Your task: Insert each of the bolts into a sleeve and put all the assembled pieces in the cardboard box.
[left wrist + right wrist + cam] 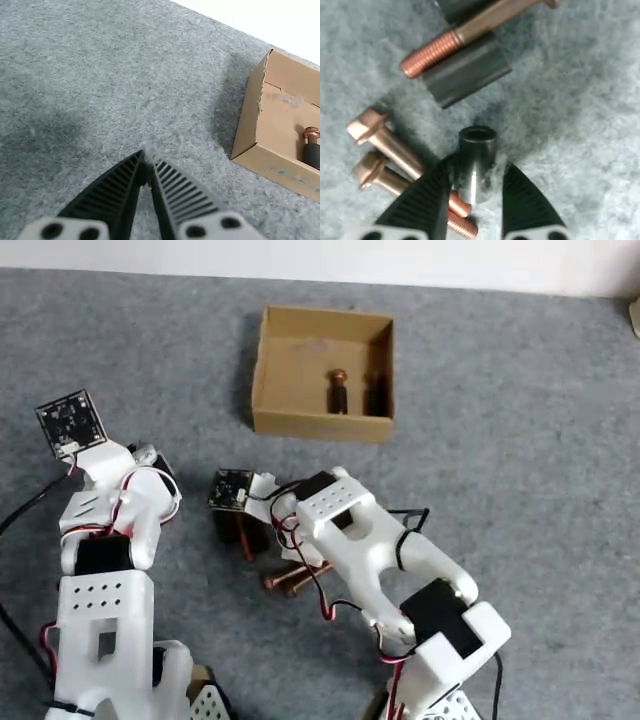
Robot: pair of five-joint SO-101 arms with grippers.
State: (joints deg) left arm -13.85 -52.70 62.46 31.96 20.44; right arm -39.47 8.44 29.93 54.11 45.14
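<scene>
My right gripper [478,169] is closed on a dark sleeve [476,157] that stands on the carpet. A second sleeve [467,72] lies just beyond, with a copper bolt [470,29] lying alongside it. Two loose bolts [384,141] lie beside the gripper, and they also show in the high view as bolts [293,579]. The cardboard box [322,423] holds two assembled pieces [339,390]. My left gripper [148,161] is shut with nothing in it, over bare carpet to the left of the box [250,125].
Grey carpet covers the table. The right arm [370,550] stretches from the front toward the pile of parts. The left arm [105,540] stands at the front left. Open carpet lies right of the box.
</scene>
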